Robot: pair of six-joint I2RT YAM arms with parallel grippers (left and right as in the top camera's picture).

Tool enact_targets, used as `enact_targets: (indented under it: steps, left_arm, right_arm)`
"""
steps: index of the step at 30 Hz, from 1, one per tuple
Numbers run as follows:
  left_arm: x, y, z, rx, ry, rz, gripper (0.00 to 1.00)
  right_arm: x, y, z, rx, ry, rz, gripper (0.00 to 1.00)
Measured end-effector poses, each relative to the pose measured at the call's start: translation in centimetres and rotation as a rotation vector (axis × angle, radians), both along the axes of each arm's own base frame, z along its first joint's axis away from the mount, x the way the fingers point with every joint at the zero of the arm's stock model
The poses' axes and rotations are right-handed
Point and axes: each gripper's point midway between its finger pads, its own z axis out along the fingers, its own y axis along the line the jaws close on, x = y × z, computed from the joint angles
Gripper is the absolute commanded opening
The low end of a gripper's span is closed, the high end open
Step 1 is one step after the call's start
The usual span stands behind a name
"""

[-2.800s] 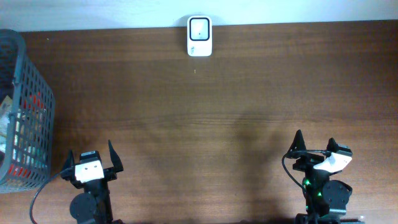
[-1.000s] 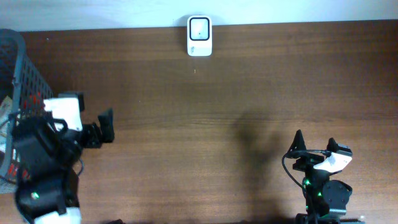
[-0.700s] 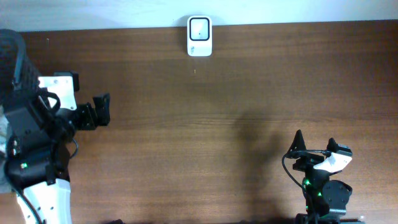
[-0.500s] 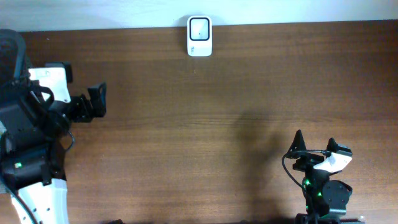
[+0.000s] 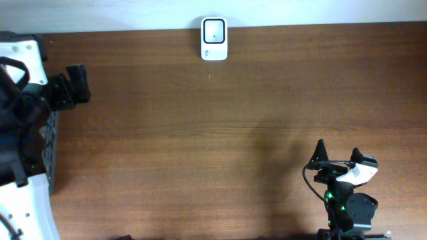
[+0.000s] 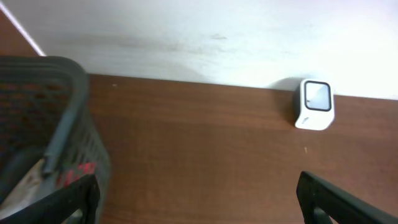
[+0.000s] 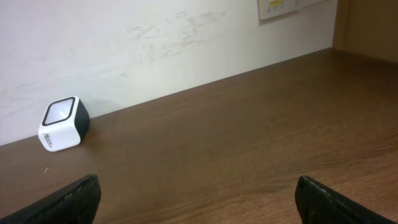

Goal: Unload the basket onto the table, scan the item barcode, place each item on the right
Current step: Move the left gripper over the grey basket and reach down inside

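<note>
From overhead, the white barcode scanner (image 5: 214, 39) is sitting at the far edge of the wooden table (image 5: 200, 133), near the middle of its length, with its window facing up. The left gripper (image 5: 72, 87) is hovering over the far left part of the table with its jaws spread and nothing between them, while its arm is covering most of the dark mesh basket (image 5: 49, 143) at the left edge. The right gripper (image 5: 338, 152) is resting near the front right corner, pointing away from its base, jaws likewise spread and empty. In the left wrist view, the left gripper (image 6: 198, 180) is showing only its two black fingertips (image 6: 68, 199) at the bottom corners, well apart, with bare table between them. The basket (image 6: 68, 93) is filling the left side of this view, and behind its mesh something pale and red (image 6: 46, 173) is lying inside — possibly packaged items, though the mesh and blur are hiding what they are. The scanner (image 6: 316, 104) is standing further off to the right, against the white wall (image 6: 186, 37). In the right wrist view, the right gripper (image 7: 197, 182) is also holding its fingertips wide over open wood, touching nothing; the scanner (image 7: 62, 123) is sitting far off to the left at the foot of the wall, and a pale wall plate (image 7: 277, 7) is showing at the top edge.
</note>
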Motion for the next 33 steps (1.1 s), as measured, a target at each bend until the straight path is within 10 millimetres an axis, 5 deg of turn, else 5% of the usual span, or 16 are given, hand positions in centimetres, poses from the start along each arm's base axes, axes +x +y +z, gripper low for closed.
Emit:
enact_targets:
  steps: [5, 12, 16, 24, 30, 33]
  left_arm:
    - [-0.1, 0.8, 2.6, 0.027, -0.013, 0.039, 0.99]
    - [2.0, 2.6, 1.7, 0.047, 0.051, 0.096, 0.99]
    - [1.7, 3.8, 4.4, 0.12, -0.01, 0.151, 0.99]
    - [0.8, 6.5, 2.6, 0.187, 0.087, 0.268, 0.99]
    - [-1.0, 11.2, 2.4, 0.191, 0.107, 0.409, 0.99]
    - [0.1, 11.9, 1.5, 0.191, 0.123, 0.415, 0.99]
  right_arm:
    - [0.0, 0.0, 0.0, 0.0, 0.001, 0.0, 0.99]
    - [0.0, 0.0, 0.0, 0.0, 0.0, 0.0, 0.99]
    - [0.0, 0.0, 0.0, 0.0, 0.0, 0.0, 0.99]
    - [0.0, 0.0, 0.0, 0.0, 0.0, 0.0, 0.99]
    - [0.0, 0.0, 0.0, 0.0, 0.0, 0.0, 0.99]
    - [0.0, 0.0, 0.0, 0.0, 0.0, 0.0, 0.99]
